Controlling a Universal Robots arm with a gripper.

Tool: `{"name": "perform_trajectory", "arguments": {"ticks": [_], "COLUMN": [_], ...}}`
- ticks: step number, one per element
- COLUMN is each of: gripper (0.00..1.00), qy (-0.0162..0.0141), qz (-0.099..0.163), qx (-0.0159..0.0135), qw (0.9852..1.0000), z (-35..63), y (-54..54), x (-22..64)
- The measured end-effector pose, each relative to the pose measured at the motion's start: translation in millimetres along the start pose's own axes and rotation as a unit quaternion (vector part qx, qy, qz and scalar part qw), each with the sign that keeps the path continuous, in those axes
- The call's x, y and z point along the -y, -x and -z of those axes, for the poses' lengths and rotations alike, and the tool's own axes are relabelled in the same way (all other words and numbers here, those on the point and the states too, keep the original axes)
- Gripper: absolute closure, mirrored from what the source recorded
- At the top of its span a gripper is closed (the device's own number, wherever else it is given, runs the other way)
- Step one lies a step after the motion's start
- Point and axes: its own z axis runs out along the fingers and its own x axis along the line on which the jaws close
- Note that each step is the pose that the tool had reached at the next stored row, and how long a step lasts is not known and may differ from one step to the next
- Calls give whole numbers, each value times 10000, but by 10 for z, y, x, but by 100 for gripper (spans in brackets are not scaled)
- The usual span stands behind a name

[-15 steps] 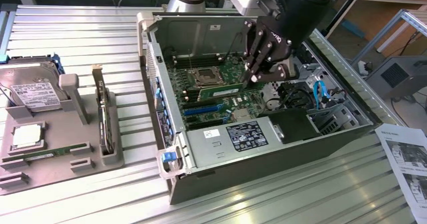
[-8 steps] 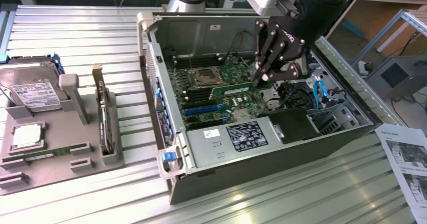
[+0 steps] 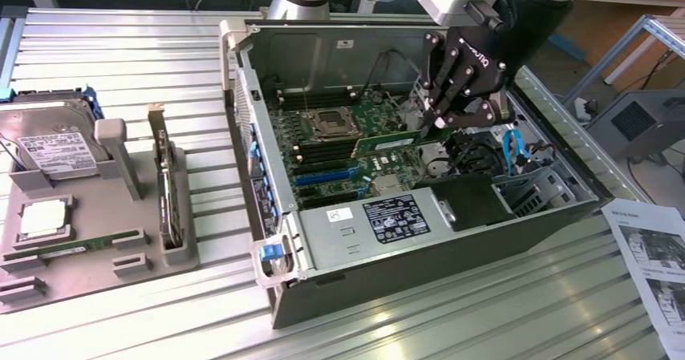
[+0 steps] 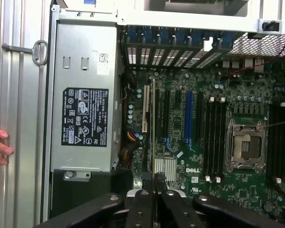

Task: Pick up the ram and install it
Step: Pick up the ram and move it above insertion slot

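Ribbed aluminium tabletop point(image 3: 128, 55) carries an open dark-grey steel computer case point(image 3: 428, 256). Silver power supply point(image 4: 80, 71), black label unreadable. Green motherboard point(image 4: 237, 199) printed "DELL". Black two-finger gripper point(image 3: 442, 124) clamped on one end of the ram point(image 3: 396, 142), a long thin green stick over the motherboard; contact unclear.

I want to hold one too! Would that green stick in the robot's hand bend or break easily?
Probably stiff: the green stick juts straight from the hand without drooping. Likely light, being so thin. Possibly fragile, being bare circuit board.
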Motion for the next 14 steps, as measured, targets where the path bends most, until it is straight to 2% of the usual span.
{"name": "perform_trajectory", "arguments": {"ticks": [7,14], "gripper": [87,87], "qy": [0,-1], "qz": [1,0], "qx": [0,1], "qw": [10000,10000], "z": [-3,-25], "y": [15,144], "x": [2,8]}}
